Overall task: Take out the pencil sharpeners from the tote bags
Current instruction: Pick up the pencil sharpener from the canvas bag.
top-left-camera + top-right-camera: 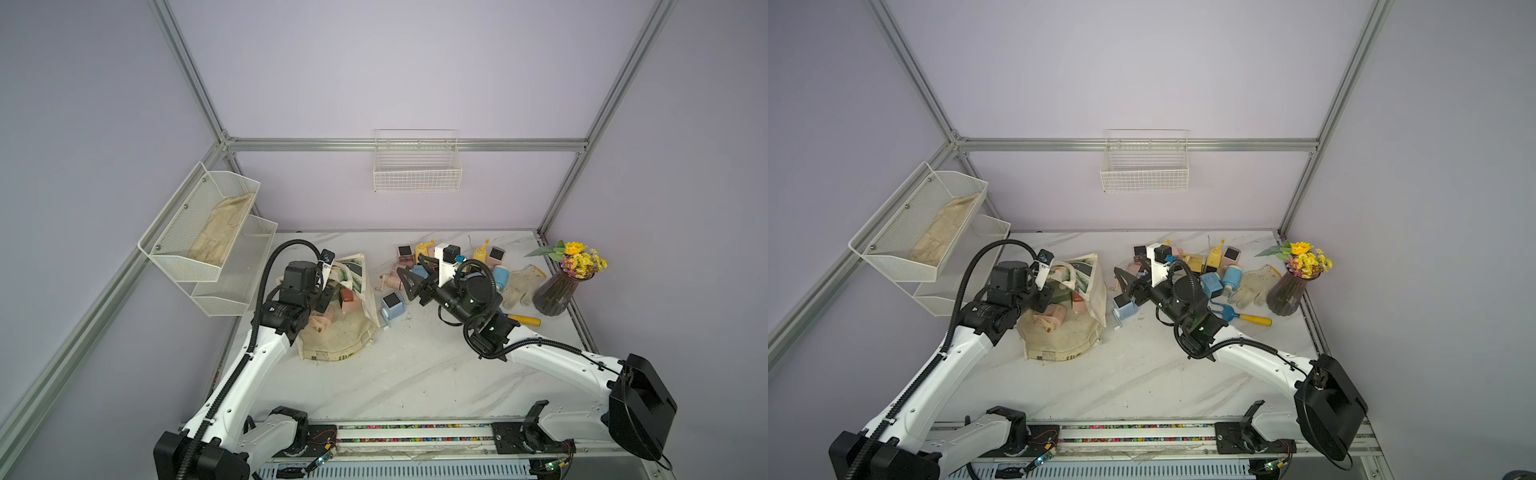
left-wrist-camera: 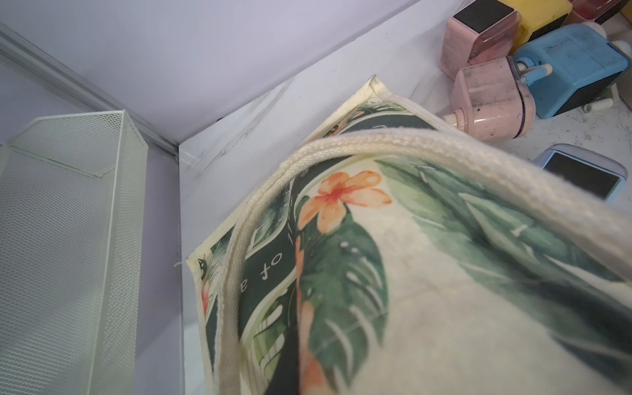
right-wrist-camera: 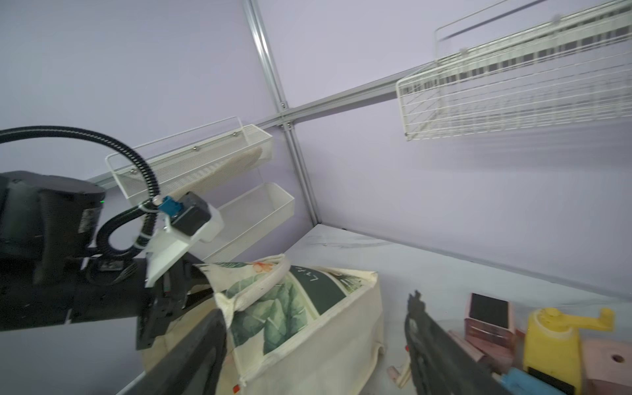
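In both top views the tote bag [image 1: 338, 328] lies open near the desk's left edge, pink sharpeners [image 1: 322, 320] inside. In the right wrist view the left end effector [image 3: 201, 287] pinches the bag's rim; the right end effector [image 3: 318, 345] hangs wide open, empty.

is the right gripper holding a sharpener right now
No, the right gripper stands open with nothing between its fingers, and past it the tote bag and the table show.
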Controlling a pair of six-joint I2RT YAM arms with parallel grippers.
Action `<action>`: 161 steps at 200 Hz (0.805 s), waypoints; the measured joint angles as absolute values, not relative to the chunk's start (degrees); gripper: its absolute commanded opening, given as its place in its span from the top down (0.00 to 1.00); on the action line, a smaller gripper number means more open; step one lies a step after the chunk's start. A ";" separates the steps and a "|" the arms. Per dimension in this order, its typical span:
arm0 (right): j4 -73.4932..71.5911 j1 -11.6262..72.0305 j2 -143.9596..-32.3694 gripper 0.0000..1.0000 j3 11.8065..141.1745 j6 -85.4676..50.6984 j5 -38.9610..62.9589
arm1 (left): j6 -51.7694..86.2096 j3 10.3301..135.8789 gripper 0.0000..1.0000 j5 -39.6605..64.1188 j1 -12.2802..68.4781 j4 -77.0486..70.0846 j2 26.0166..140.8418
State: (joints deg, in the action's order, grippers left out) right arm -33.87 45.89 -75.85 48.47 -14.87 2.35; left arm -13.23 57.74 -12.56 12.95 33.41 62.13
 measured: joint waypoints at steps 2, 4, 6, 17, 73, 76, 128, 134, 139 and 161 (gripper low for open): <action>-33.65 46.57 -75.88 0.21 48.47 -14.81 2.83 | -12.99 57.74 1.00 -12.53 12.95 33.45 62.13; -33.41 47.35 -75.88 0.21 48.47 -14.96 2.94 | -12.93 57.74 1.00 -12.51 12.95 33.50 62.13; -33.26 48.12 -75.90 0.21 48.47 -15.07 3.16 | -12.84 57.74 1.00 -12.51 12.97 33.52 62.13; -32.71 53.17 -76.42 0.22 48.47 -15.14 5.02 | -12.38 57.74 1.00 -12.38 13.06 33.58 62.13; -38.17 68.10 -91.66 0.34 50.15 -16.14 11.46 | -10.98 57.74 1.00 -12.34 13.21 33.95 62.13; -38.20 68.36 -93.41 0.34 50.76 -16.27 11.40 | -10.98 57.74 1.00 -12.36 13.21 33.95 62.13; -39.38 69.56 -113.23 0.34 61.14 -18.15 4.08 | -10.98 57.74 1.00 -12.45 13.21 33.95 62.13; -39.46 69.47 -115.13 0.34 62.72 -18.20 3.38 | -10.98 57.74 1.00 -12.45 13.21 33.95 62.13; -39.48 69.36 -116.62 0.34 64.03 -18.24 2.72 | -10.98 57.74 1.00 -12.45 13.21 33.95 62.13; -39.42 68.73 -122.78 0.31 69.80 -18.65 0.78 | -11.03 57.74 1.00 -12.40 13.21 33.95 62.13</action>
